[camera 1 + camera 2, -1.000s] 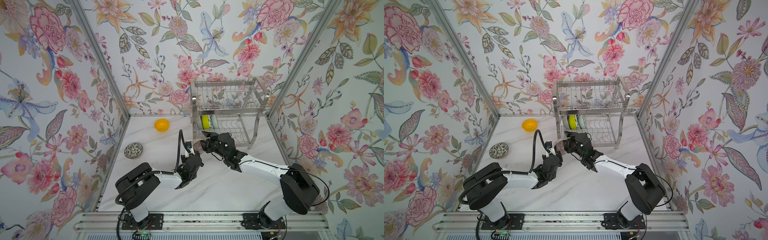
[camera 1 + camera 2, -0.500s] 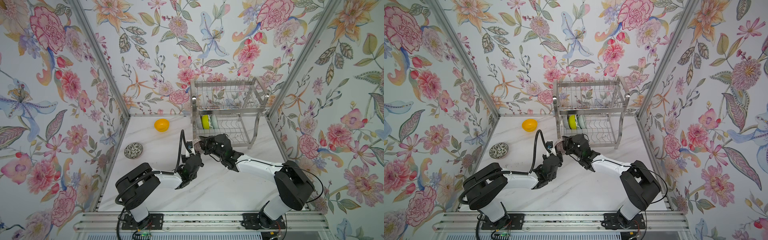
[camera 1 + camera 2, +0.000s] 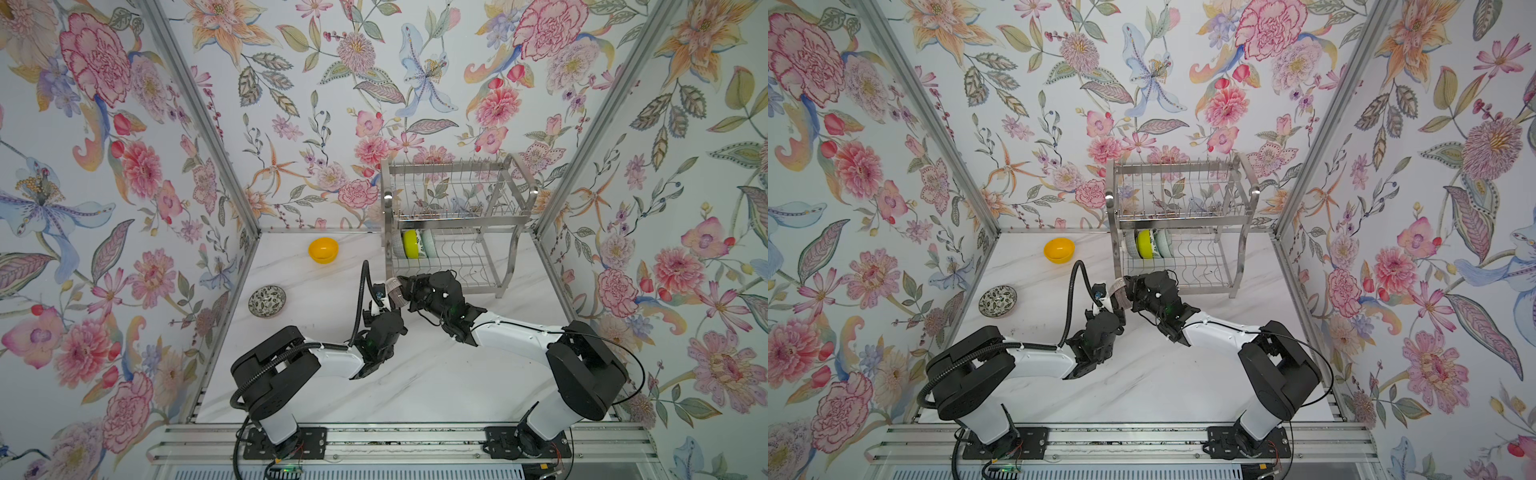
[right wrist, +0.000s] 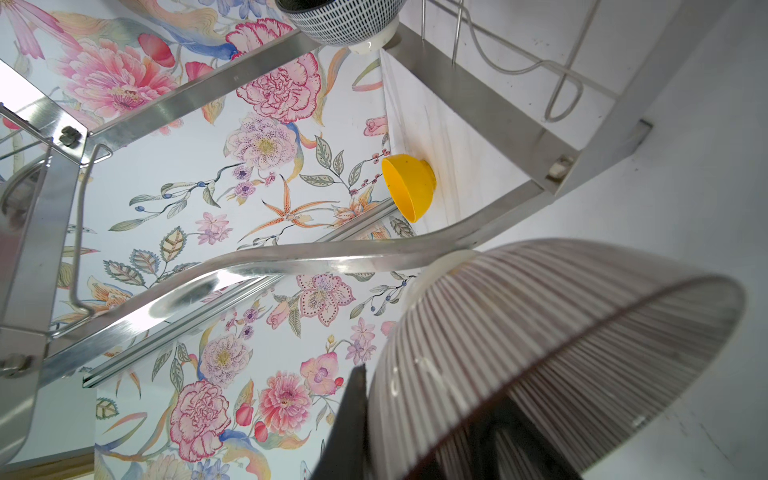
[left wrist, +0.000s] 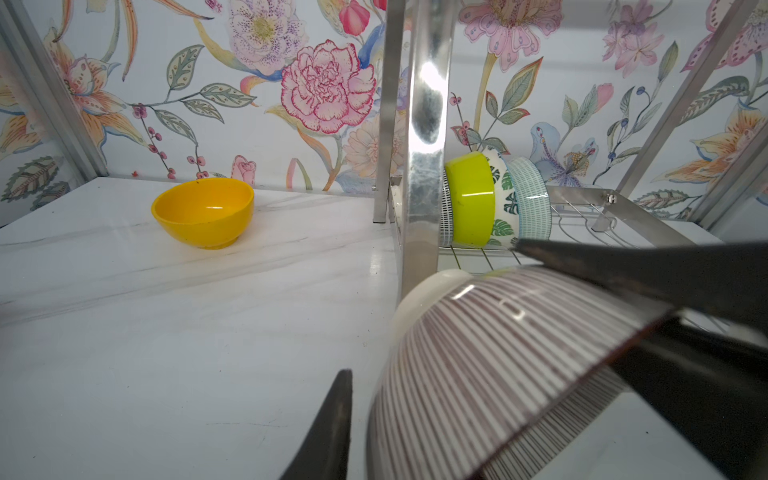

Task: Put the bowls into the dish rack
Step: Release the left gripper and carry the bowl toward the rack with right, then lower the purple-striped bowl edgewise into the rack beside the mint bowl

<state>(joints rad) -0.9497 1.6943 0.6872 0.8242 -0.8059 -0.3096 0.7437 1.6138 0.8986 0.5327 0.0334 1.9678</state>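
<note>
Held thing: the ribbed bowl [image 3: 394,291], pinkish, is off the desk [image 3: 415,382] at the centre of both top views, tipped on its side. It sits just beside the near left leg of the dish rack [image 3: 387,216], outside the lower tier.
Right hand [image 3: 405,289]: clamped on the bowl's rim, coming in from the right of the frame.
Left hand [image 3: 383,300]: jaws parted. In the left wrist view one finger [image 5: 328,424] stands clear of the bowl's wall with a gap, so I judge it is not gripping.
Long axis: foot toward the upper left of the frame, mouth toward the lower right, facing the right hand.
Deciding relation: the free slots lie up and right of the bowl, past the leg (the right arm is nearer, and it has the grip).
Count, in the rack: four on edge. They are the dark dashed bowl [image 5: 445,216], lime-green bowl [image 5: 471,199], leaf-print bowl [image 5: 505,203] and pale dashed bowl [image 5: 530,199].
Count, on the desk: two, the orange-yellow bowl [image 3: 323,250] and the speckled bowl [image 3: 267,301], left of centre.
Count, in hand: one, making seven bowls.
</note>
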